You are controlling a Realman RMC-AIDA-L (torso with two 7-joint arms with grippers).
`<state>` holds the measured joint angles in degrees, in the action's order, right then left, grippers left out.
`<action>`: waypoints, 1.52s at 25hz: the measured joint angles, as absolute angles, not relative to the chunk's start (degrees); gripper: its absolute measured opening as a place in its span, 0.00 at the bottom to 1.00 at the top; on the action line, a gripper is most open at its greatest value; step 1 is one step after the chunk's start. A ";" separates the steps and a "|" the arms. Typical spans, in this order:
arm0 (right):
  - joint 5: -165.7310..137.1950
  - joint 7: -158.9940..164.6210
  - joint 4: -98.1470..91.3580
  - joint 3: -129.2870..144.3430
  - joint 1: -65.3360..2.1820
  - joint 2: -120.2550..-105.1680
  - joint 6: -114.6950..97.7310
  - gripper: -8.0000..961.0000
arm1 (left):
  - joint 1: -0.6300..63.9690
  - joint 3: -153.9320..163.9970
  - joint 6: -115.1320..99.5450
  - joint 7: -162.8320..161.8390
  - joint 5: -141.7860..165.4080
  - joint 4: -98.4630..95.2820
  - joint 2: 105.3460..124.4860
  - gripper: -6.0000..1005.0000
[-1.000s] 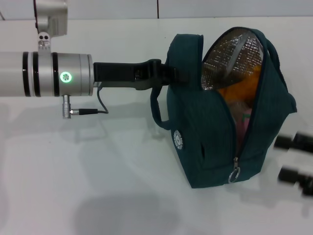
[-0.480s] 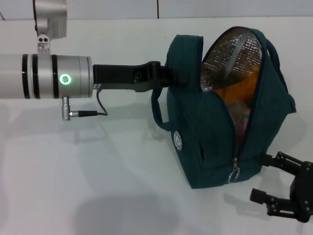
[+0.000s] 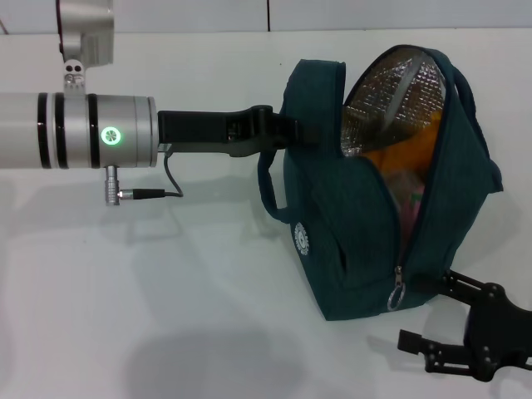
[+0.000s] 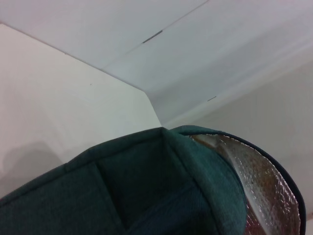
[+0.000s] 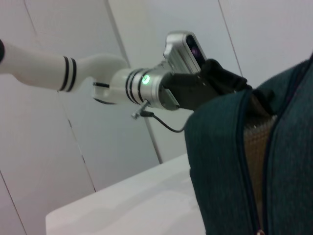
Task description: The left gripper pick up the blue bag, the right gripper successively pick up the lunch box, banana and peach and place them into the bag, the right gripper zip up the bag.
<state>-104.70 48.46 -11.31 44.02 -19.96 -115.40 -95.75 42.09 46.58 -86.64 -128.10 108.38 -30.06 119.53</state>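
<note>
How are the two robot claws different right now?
The left claw is up high, clamped on the blue bag near its top edge; the right claw is low by the table, beside the bag's bottom corner. The left claw is shut on the fabric; the right claw is open and holds nothing. Both are black with two fingers.

Dark teal blue bag (image 3: 366,224) upright, zipper open, foil lining showing; pink peach (image 3: 413,199) inside
</note>
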 joint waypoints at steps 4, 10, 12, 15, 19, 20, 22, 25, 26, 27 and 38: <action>-104.69 48.43 -10.70 45.13 -20.98 -115.56 -94.52 0.92 | 42.10 46.58 -86.66 -128.08 108.38 -30.06 119.53 0.10; -104.54 48.38 -9.15 47.96 -23.39 -115.91 -93.66 0.91 | 42.14 46.58 -86.73 -128.04 108.38 -30.06 119.53 0.10; -104.47 48.37 -9.01 48.32 -23.67 -115.95 -93.64 0.91 | 42.15 46.58 -86.74 -127.95 108.33 -30.06 119.56 0.10; -104.17 48.36 -8.97 48.07 -23.30 -115.94 -93.58 0.91 | 42.08 46.58 -86.75 -127.87 108.20 -29.99 119.58 0.10; -104.13 48.35 -8.96 47.78 -22.80 -115.84 -93.54 0.91 | 42.07 46.58 -86.75 -127.62 108.16 -29.56 119.61 0.10; -104.13 48.40 -8.96 47.77 -22.75 -115.84 -93.51 0.91 | 42.09 46.58 -86.75 -127.52 108.09 -29.53 119.61 0.10; -104.07 48.68 -8.96 47.76 -22.67 -115.80 -93.37 0.91 | 42.10 46.58 -86.74 -127.45 107.91 -29.53 119.62 0.10; -103.93 48.89 -8.96 47.70 -22.47 -115.71 -93.26 0.91 | 42.09 46.58 -86.75 -127.44 107.73 -29.53 119.62 0.10; -103.88 48.90 -8.96 47.67 -22.42 -115.69 -93.24 0.91 | 42.08 46.58 -86.74 -127.44 107.73 -29.53 119.62 0.10; -103.61 48.96 -8.96 47.59 -22.25 -115.66 -93.13 0.91 | 42.07 46.58 -86.74 -127.44 107.72 -29.53 119.62 0.10; -101.77 49.04 -8.87 47.54 -21.80 -115.57 -92.37 0.76 | 42.01 46.58 -86.83 -127.35 107.66 -29.47 119.62 0.10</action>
